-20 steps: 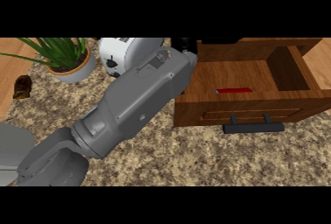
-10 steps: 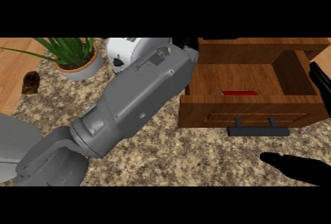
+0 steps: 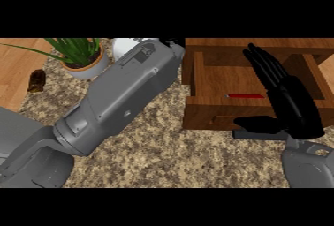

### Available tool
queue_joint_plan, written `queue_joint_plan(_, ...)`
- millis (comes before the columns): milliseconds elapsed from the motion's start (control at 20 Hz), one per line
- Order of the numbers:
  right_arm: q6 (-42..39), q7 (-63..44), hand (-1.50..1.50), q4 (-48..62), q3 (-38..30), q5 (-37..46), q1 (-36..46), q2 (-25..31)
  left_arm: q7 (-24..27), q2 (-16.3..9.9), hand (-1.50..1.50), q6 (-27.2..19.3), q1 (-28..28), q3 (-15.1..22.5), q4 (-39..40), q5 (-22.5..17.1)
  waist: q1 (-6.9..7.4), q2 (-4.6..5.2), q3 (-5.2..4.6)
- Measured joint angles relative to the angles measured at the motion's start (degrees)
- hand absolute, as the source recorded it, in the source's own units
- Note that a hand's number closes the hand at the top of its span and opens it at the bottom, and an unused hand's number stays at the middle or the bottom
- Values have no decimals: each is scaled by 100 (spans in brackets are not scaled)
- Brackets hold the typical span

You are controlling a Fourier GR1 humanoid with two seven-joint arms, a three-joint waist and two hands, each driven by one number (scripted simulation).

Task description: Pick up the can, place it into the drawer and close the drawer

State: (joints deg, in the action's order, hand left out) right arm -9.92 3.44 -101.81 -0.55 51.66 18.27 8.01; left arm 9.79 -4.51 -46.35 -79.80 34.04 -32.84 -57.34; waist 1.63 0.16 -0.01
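Since a moment ago the right hand (image 3: 290,103) has swung in from the right edge and now hangs over the open drawer (image 3: 251,90), fingers straight and holding nothing.

Only a red strip (image 3: 246,95) shows on the drawer floor — possibly the can lying there, though I cannot say for sure. That hand's thumb sits by the dark handle (image 3: 251,133) at the front panel, which reads as setting up the push to close. Reaching past the drawer's left wall is the left forearm (image 3: 124,101) — its hand is hidden at the top, so its fingers cannot be told. A potted plant (image 3: 81,57) stands at the counter's far left.
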Motion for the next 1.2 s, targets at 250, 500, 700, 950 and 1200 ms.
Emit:
queue_joint_plan(250, 391, 68, -150, 1137, 306, 761, 559, 87, -250, -334, -150, -19, 194, 68, -353, 164, 61, -11, -1)
queue_joint_plan(500, 1064, 166, -150, 2578, 258, 1222, 1206, 19, -423, -590, -150, -45, 371, 35, -659, 318, 58, 1, 2)
queue_joint_plan(700, 1614, 229, -150, 3581, 170, 1506, 1552, -10, -696, -893, -150, -150, 561, 51, -1101, 442, 70, -8, 4)
queue_joint_plan(950, 2406, 237, -150, 4759, 51, 1921, 2109, -16, -894, -1208, -150, -181, 881, 47, -1620, 582, 100, -44, -41)
queue_joint_plan(1200, 3205, 372, -150, 5686, -143, 2113, 2562, 6, -1054, -1493, -150, -146, 1103, 3, -2008, 698, 126, -65, -83)
